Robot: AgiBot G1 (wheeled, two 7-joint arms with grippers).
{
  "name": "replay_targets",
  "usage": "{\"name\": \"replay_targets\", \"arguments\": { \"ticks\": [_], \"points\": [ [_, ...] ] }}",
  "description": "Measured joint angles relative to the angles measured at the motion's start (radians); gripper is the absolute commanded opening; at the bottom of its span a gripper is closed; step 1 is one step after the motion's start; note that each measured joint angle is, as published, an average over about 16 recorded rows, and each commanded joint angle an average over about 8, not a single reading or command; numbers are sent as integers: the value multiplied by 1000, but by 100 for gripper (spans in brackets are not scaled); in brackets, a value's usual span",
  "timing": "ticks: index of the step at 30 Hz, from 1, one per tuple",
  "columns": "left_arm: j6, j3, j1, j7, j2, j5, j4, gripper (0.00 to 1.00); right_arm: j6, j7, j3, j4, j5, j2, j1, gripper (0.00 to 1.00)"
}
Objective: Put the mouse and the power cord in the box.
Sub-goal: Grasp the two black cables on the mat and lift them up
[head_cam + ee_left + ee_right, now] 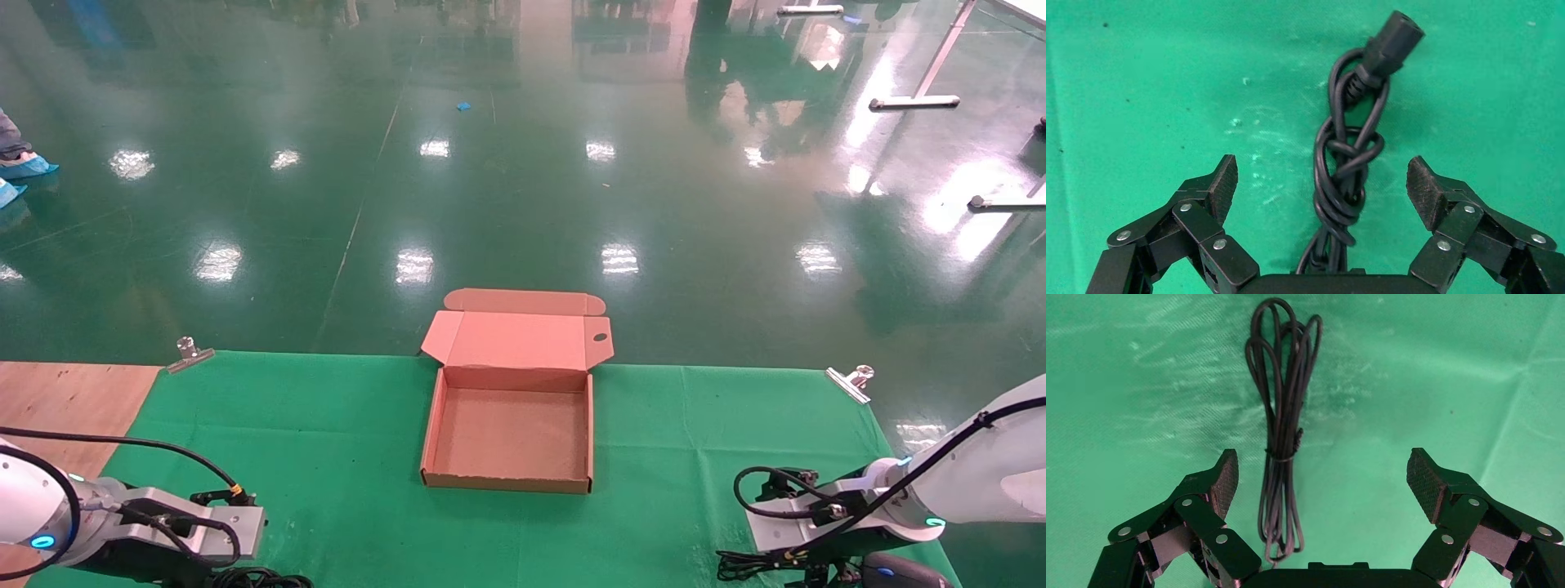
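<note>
We see the shallow square tan cardboard box resting open on the green cloth that covers the bench, near its far edge and about midway between the two arms. Its hinged lid flap, with a small oval hole near one corner, stands back past the far edge, and nothing lies on the box's bare floor.

Our left end effector hangs low over the near left part of the cloth, its two ribbed fingers spread wide. Between them, on the cloth, lies the thick black power cord, twisted into a knotted bundle with its blocky black plug at the end away from the wrist. The fingers do not touch the cord.

Our right end effector hangs low over the near right part of the cloth, also spread wide. Between its fingers lies a thin black cable, folded into a long narrow hank and tied round the middle, untouched by either finger. In the head view the small black oval mouse shows at the near edge, just beside the right wrist and partly cut off.

Two metal clips pin the cloth at its far corners, and bare wood shows at the bench's left end.
</note>
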Motion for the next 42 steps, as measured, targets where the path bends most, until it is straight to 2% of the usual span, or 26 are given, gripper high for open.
{"name": "replay_targets", "arguments": {
  "ticks": [1, 2, 3, 14, 25, 35, 42],
  "points": [
    [-2, -1, 1, 2, 1, -1, 3, 1, 5, -2, 0, -5, 0, -1, 1, 7],
    [-4, -1, 2, 4, 2, -2, 6, 0, 11, -4, 0, -10, 0, -3, 2, 1],
    [-6, -2, 4, 6, 2, -2, 9, 0, 16, -6, 0, -14, 0, -4, 2, 0],
    [-21, -2, 8, 16, 1, -3, 30, 0, 66, -19, 1, -44, 0, -14, -1, 0],
    [-57, -5, 13, 21, -8, -7, 36, 0, 68, -22, -1, -61, -3, -24, -8, 0],
    [-94, -7, 24, 24, -7, -10, 37, 0, 39, -28, -2, -67, -4, -23, 1, 0],
    [-67, -9, 15, 29, -11, -12, 37, 0, -35, -38, -1, -73, -3, -13, 24, 0]
  ]
}}
